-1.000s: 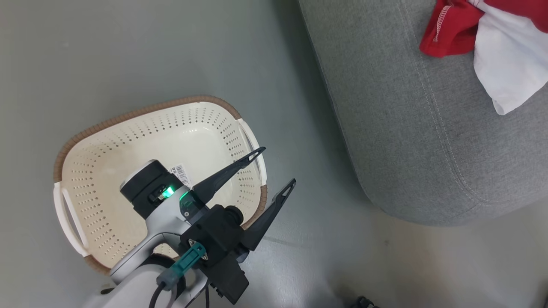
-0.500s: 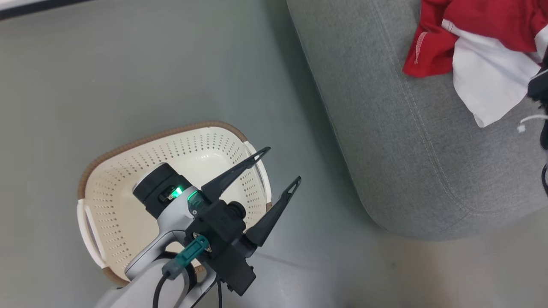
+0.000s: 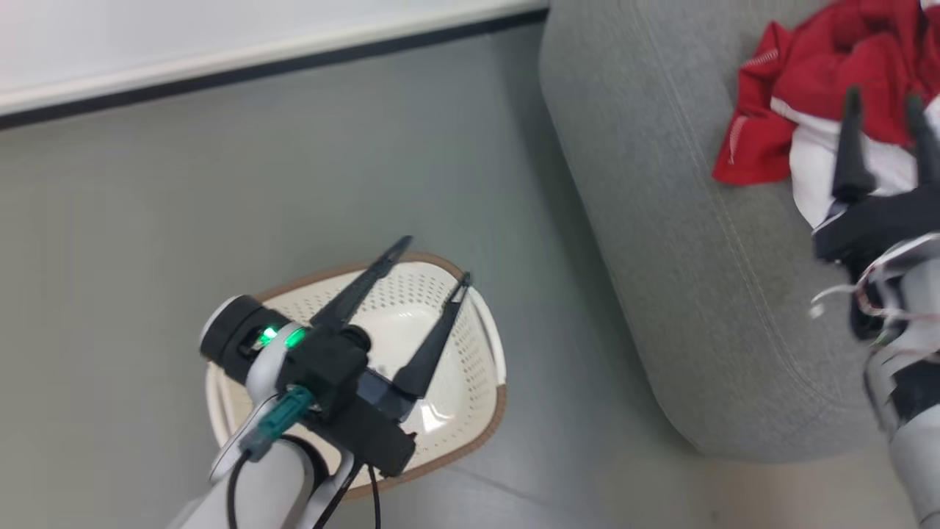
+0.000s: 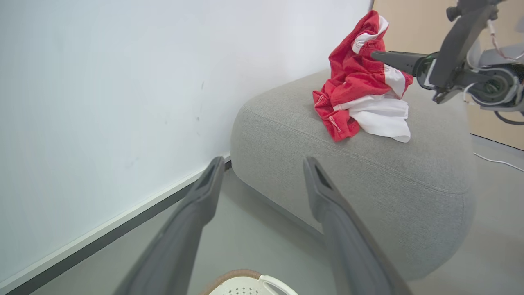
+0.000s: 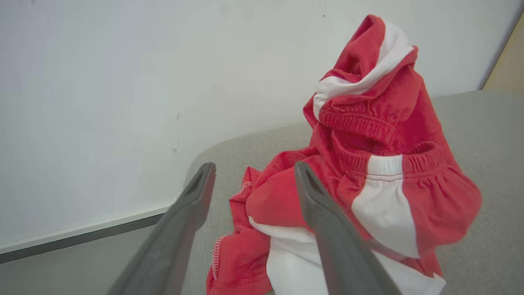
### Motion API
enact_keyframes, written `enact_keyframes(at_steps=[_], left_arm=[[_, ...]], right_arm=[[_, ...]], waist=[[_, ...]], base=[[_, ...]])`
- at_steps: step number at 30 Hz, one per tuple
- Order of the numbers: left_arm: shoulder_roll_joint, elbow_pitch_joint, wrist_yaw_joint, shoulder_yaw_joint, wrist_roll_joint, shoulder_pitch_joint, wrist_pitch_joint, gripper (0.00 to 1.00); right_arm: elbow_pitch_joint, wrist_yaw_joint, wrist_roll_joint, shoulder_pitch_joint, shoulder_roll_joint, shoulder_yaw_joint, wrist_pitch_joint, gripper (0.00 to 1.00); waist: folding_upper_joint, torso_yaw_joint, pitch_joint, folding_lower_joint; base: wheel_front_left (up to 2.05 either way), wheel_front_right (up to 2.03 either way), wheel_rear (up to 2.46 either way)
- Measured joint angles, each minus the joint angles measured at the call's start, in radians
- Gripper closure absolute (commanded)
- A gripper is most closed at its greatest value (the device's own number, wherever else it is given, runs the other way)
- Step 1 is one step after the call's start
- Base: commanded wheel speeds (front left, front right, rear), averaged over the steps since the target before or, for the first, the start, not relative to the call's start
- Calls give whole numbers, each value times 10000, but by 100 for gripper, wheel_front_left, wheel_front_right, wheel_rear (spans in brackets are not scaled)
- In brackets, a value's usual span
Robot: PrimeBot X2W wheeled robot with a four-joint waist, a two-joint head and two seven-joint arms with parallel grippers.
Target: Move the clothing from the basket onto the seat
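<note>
Clothing (image 3: 808, 73), a soft heap of red fabric with white stripes over plain white cloth, lies on top of the large grey upholstered seat (image 3: 661, 220), near its rounded end and back from the edge. Half a second ago only a dark scrap of the right arm showed at the side of the head view. Now the right gripper (image 3: 882, 95) is in plain sight there, its two long dark fingers spread wide and empty with their tips at the heap, so the load looks freshly let go. The cream-white perforated plastic basket (image 3: 474, 367) with a brown rim stands on the grey floor (image 3: 147, 220), apart from the seat. What shows of its inside is bare, so the task seems all but finished. The left gripper (image 3: 435, 259) hangs over the basket, fingers parted and holding nothing, slanting towards the seat.
</note>
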Motion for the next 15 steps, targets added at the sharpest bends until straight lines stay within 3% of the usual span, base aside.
enact_keyframes(at_steps=[15], left_arm=[[25, 631, 1072, 1467, -640, 1237, -754, 0]], right_arm=[[-2309, 2, -548, 2270, 784, 704, 0, 0]], waist=[[0, 949, -1441, 0]], base=[[0, 0, 0]])
